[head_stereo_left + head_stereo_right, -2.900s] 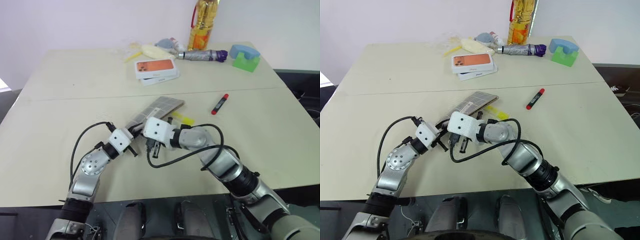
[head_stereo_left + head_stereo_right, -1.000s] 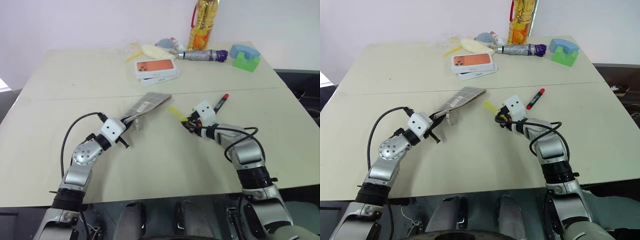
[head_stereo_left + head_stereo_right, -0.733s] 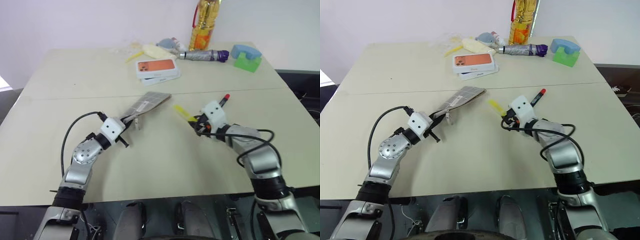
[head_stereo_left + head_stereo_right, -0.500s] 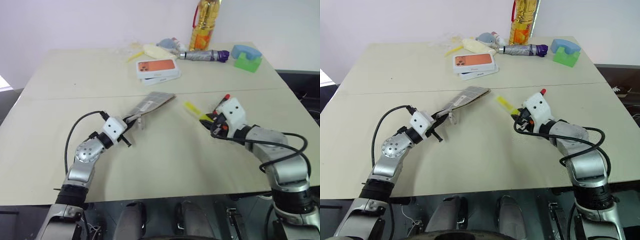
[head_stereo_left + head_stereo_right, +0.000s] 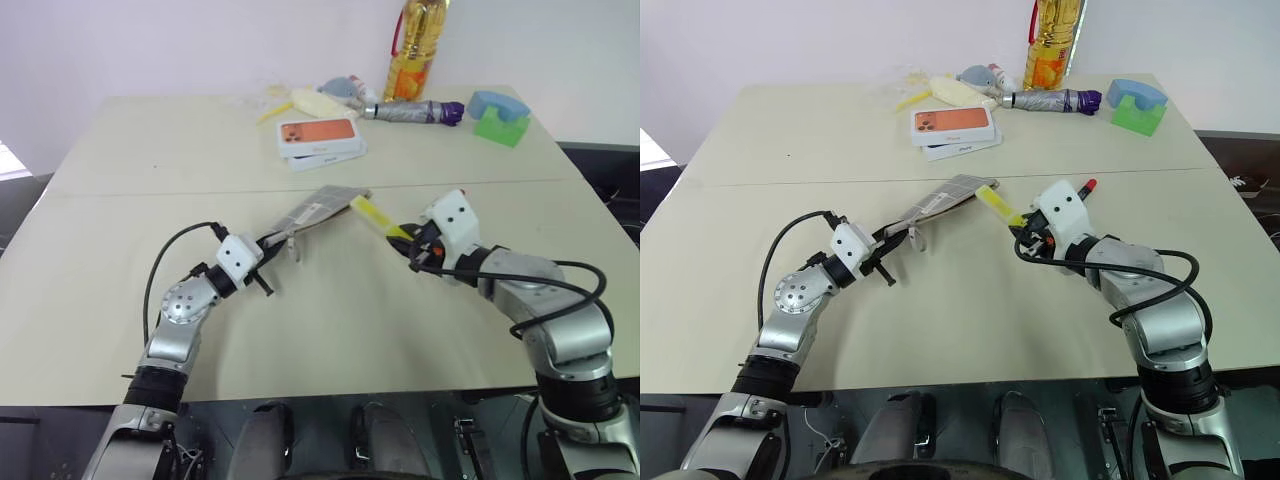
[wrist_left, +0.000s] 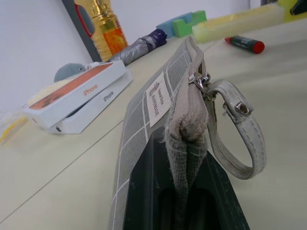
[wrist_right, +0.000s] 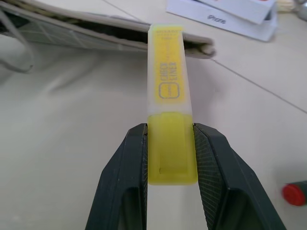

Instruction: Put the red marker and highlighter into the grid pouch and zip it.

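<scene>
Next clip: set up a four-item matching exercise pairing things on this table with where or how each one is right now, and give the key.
Things:
1. highlighter
2. grid pouch
3. red marker
4. folded umbrella

States:
A. lying loose on the table behind the right arm
B. pinched at one end by the left gripper
C. at the far edge beside the oil bottle
D. clamped in the right gripper

Pairs: 1-D, 2-B, 3-A, 4-C

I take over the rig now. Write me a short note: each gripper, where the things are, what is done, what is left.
Left gripper: shut on one end of the grid pouch, holding it up.
Right gripper: shut on the highlighter, its tip at the pouch's open edge.
Red marker: on the table, behind the right gripper.
Done: highlighter picked up.
Left: insert highlighter, then marker, zip.
</scene>
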